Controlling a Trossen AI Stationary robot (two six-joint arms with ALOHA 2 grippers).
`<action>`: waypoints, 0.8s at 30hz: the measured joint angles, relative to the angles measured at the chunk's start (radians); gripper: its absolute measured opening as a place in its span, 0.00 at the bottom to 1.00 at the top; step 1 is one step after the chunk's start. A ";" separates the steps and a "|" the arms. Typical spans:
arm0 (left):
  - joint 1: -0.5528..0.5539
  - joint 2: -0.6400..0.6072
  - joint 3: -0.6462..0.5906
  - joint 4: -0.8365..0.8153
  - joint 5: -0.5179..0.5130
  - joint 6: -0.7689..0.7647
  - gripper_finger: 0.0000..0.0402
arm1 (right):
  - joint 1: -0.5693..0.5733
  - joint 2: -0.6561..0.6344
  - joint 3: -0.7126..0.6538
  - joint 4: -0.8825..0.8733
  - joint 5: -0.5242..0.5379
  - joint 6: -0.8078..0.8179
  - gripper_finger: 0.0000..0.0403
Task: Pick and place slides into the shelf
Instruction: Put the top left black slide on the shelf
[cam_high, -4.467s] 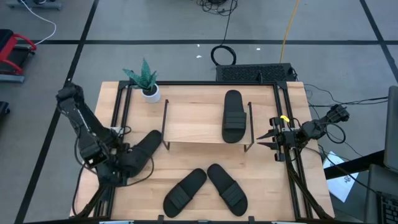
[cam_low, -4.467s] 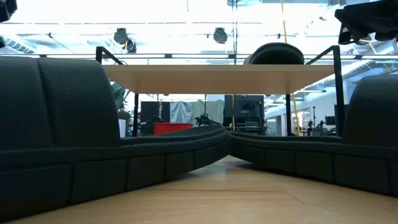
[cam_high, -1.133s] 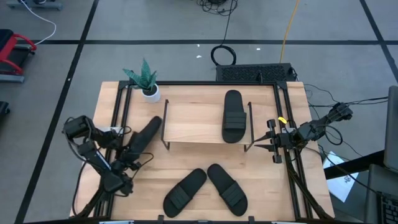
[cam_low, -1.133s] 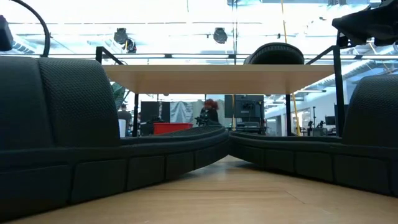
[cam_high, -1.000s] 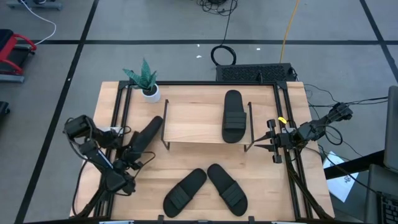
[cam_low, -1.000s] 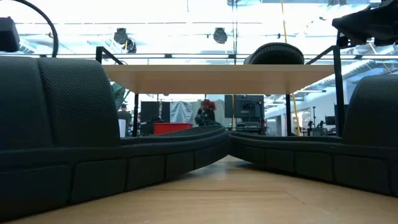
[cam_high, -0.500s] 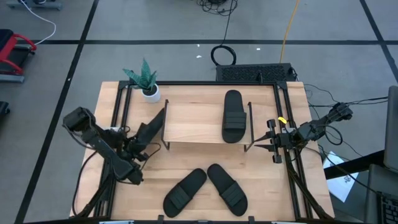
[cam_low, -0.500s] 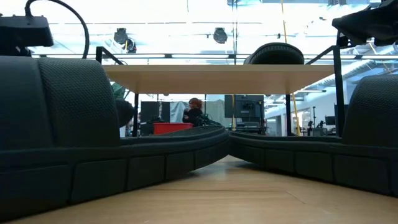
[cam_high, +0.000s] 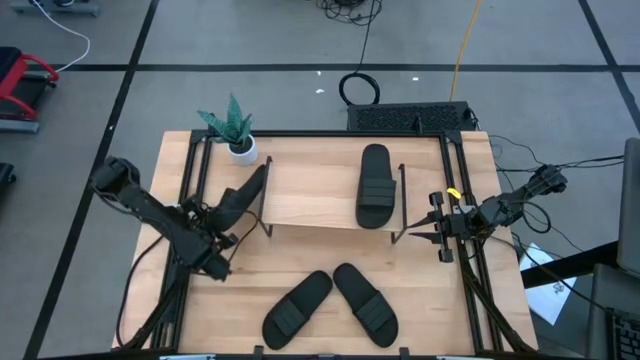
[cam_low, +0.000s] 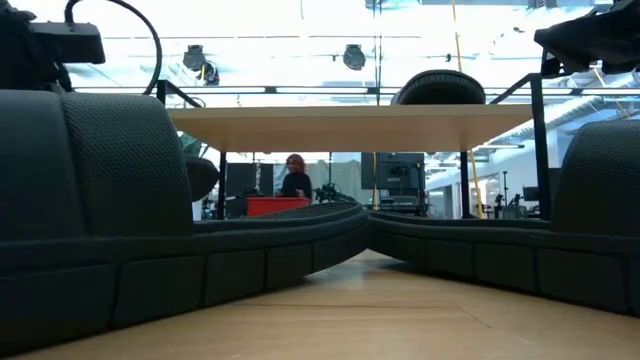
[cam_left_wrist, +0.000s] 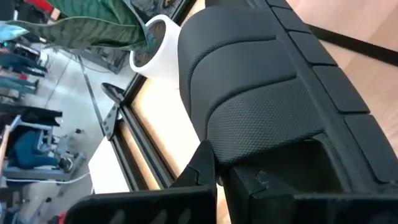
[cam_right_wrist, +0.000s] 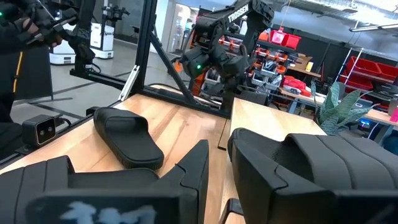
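1. Slide (cam_high: 243, 197) is pinched in the left gripper (cam_high: 222, 224), raised and tilted at the shelf's (cam_high: 320, 196) left end, near the potted plant (cam_high: 233, 127)
2. Left arm stretches diagonally in from the table's (cam_high: 430, 300) left edge
3. Right gripper (cam_high: 415, 230) hovers by the shelf's right end, fingers slightly parted, holding nothing
4. One slide (cam_high: 374, 187) lies on the shelf top; two slides (cam_high: 330, 304) lie on the table in front

Matt ribbed slides (cam_high: 378, 186); pale smooth wooden shelf (cam_high: 310, 190).

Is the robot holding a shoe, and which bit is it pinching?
Yes. The left gripper is shut on one slide, pinching the edge of its strap, by the shelf. The right gripper holds nothing.
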 joint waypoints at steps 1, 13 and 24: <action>0.001 -0.001 0.007 -0.002 0.015 0.000 0.00 | 0.000 0.000 0.000 0.000 0.000 0.000 0.16; -0.247 0.003 0.158 -0.004 0.424 -0.042 0.00 | 0.000 0.000 0.000 0.000 -0.001 0.026 0.16; -0.392 0.140 0.514 0.009 0.514 -0.008 0.00 | 0.000 0.000 0.000 0.003 -0.001 0.022 0.16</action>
